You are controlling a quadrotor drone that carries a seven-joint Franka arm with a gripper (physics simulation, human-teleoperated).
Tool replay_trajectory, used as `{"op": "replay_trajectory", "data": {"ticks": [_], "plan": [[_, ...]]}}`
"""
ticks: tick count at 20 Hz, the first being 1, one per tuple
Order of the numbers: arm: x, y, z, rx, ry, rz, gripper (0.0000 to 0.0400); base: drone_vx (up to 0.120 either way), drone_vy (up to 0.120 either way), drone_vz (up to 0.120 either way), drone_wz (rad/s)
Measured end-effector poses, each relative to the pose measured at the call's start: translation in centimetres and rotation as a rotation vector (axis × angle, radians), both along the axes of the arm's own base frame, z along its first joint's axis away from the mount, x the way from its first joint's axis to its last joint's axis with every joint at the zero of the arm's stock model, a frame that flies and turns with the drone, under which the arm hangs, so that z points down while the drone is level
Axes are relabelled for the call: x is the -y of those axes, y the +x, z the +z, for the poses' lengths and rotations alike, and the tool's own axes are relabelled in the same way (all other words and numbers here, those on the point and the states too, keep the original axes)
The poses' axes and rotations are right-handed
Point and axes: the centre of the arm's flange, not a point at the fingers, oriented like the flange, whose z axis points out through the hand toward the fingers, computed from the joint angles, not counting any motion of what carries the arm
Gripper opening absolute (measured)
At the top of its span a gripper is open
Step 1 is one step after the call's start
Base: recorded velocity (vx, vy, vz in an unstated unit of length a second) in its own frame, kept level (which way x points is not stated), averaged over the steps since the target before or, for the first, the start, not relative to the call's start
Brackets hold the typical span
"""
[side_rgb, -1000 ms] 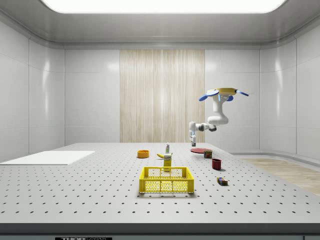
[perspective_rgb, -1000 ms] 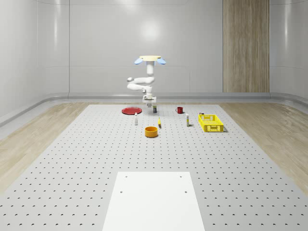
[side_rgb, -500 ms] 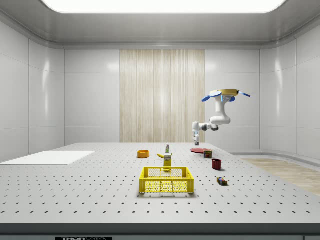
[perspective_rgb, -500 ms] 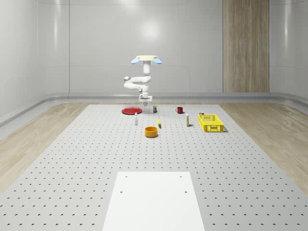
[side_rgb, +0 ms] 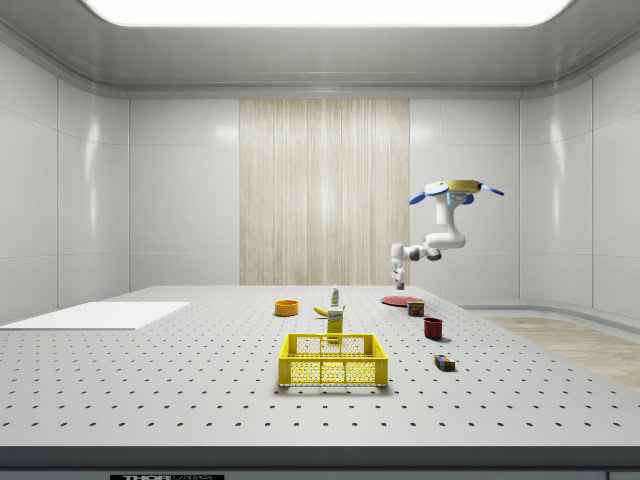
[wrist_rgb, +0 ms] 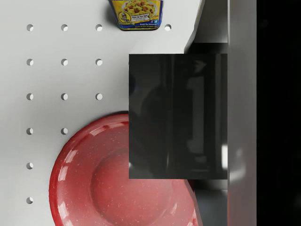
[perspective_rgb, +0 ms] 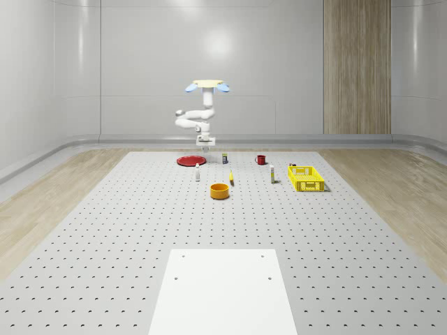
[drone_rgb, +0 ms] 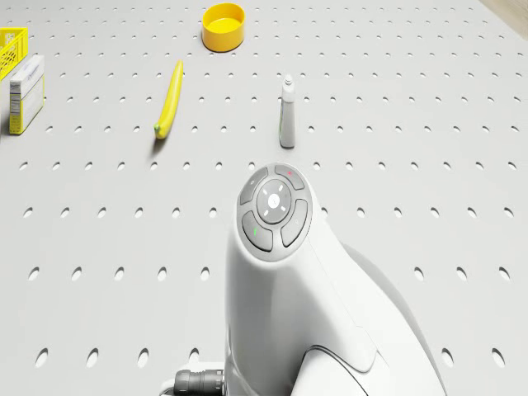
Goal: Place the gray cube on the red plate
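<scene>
Red plate: we see it flat on the perforated table, at the far end.
Drone: we have it hovering high above the plate's right edge in the whole-scene view.
Gripper: hanging over the plate, clamped on the gray cube.
Gray cube: we catch it in the wrist view, held above the plate's rim, off the table.
Can: just right of the plate.
Yellow crate: far right.
</scene>
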Motion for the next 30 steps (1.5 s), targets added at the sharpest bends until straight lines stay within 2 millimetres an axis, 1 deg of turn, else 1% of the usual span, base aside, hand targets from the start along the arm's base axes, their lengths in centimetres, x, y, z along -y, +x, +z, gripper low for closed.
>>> {"op": "replay_trajectory", "data": {"ticks": [7,9,15,20,24,30], "plan": [[0.0,0.0,0.0,0.000,0.000,0.000,0.0250,-0.114,-0.120,0.000,0.000],[0.0,0.0,0.0,0.000,0.000,0.000,0.0250,0.000,-0.120,0.000,0.000],[0.0,0.0,0.0,0.000,0.000,0.000,0.0250,0.000,-0.120,-0.120,0.000],[0.0,0.0,0.0,0.000,0.000,0.000,0.0250,0.000,-0.120,0.000,0.000],[0.0,0.0,0.2,0.000,0.000,0.000,0.0250,0.000,-0.010,0.000,0.000],[0.0,0.0,2.2,0.000,0.000,0.000,0.0250,0.000,0.000,0.000,0.000]]}}
